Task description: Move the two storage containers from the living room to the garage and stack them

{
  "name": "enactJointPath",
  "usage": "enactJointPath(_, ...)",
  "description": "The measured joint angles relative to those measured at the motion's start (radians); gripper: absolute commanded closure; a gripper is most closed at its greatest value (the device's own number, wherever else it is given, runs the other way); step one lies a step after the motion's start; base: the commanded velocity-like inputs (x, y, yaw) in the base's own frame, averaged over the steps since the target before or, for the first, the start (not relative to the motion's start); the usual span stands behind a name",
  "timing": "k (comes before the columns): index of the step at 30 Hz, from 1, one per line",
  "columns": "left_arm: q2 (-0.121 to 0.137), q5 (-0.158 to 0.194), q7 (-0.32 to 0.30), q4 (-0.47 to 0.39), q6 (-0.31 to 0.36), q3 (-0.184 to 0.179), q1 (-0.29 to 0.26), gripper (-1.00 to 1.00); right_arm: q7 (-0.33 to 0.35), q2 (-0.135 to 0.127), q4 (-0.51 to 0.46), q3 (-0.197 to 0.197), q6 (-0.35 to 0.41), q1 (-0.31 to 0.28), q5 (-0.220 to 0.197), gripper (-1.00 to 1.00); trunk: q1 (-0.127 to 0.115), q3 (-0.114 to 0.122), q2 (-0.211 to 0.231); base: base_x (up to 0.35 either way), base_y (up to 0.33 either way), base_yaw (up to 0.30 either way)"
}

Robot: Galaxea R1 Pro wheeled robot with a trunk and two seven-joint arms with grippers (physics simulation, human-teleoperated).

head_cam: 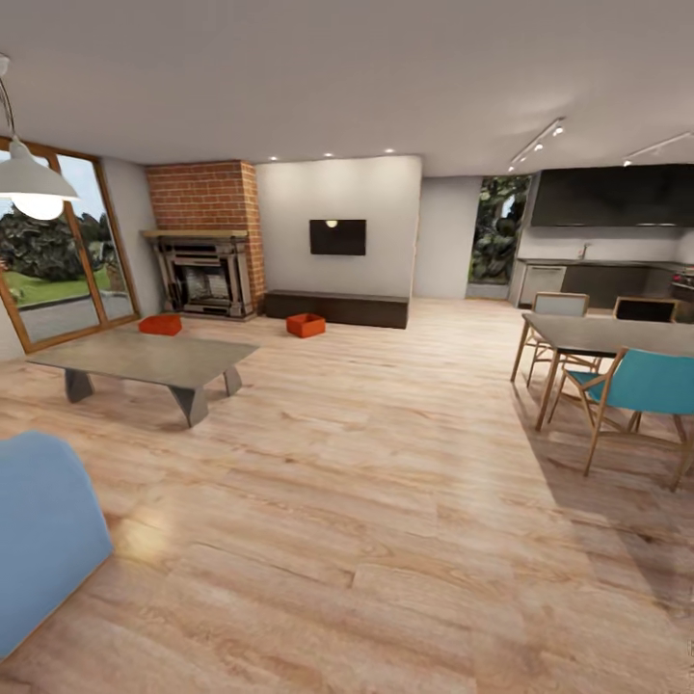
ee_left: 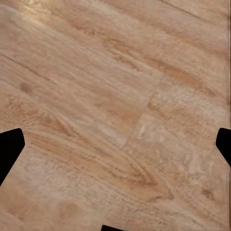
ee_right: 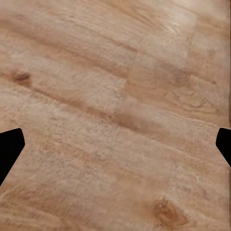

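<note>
I am in the living room. Far across the wood plank flooring, two orange-red storage containers rest on the planks. One container (head_cam: 306, 325) sits in front of the dark low cabinet (head_cam: 337, 308). The other container (head_cam: 160, 325) lies by the brick fireplace (head_cam: 205, 241), partly behind the grey coffee table (head_cam: 145, 360). In the left wrist view my left gripper (ee_left: 115, 144) is open, its black fingertips (ee_left: 9, 147) wide apart over bare planks. In the right wrist view my right gripper (ee_right: 115, 144) is likewise open, fingertips (ee_right: 9, 147) far apart, nothing between them.
A blue sofa corner (head_cam: 43, 530) is close at the left. A dining table (head_cam: 617, 337) with chairs, one teal (head_cam: 641, 386), stands at the right, the kitchen behind it. Large windows (head_cam: 58, 251) line the left wall. A wide stretch of planks runs toward the containers.
</note>
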Motion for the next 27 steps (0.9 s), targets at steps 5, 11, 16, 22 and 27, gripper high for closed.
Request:
enactJointPath(5,0.001,-0.001,0.001,0.000,0.000,0.000,0.000,-1.00,0.000,0.000,0.000,0.000,0.000,0.000,0.000,-1.00,0.000,0.000,0.000,0.329,0.000,-0.076)
enactJointPath(11,0.000,-0.001,0.003,0.000,0.000,-0.001,0.000,-1.00,0.000,0.000,0.000,0.000,0.000,0.000,-0.001,-1.00,0.000,0.000,0.000,0.329,0.000,-0.005)
enactJointPath(16,0.000,-0.001,0.005,0.000,0.000,-0.001,0.000,-1.00,0.000,0.000,0.000,0.000,0.000,0.000,-0.002,-1.00,0.000,0.000,0.000,0.329,0.000,0.000)
enactJointPath(22,0.002,-0.001,0.005,0.000,0.001,-0.001,0.000,-1.00,0.000,0.000,0.000,0.000,0.000,0.000,-0.002,-1.00,0.000,0.000,0.000,0.329,-0.064,0.000)
enactJointPath(27,0.001,-0.001,0.005,0.000,0.001,-0.001,0.000,-1.00,0.000,0.000,0.000,0.000,0.000,0.000,-0.003,-1.00,0.000,0.000,0.000,0.329,-0.102,0.000)
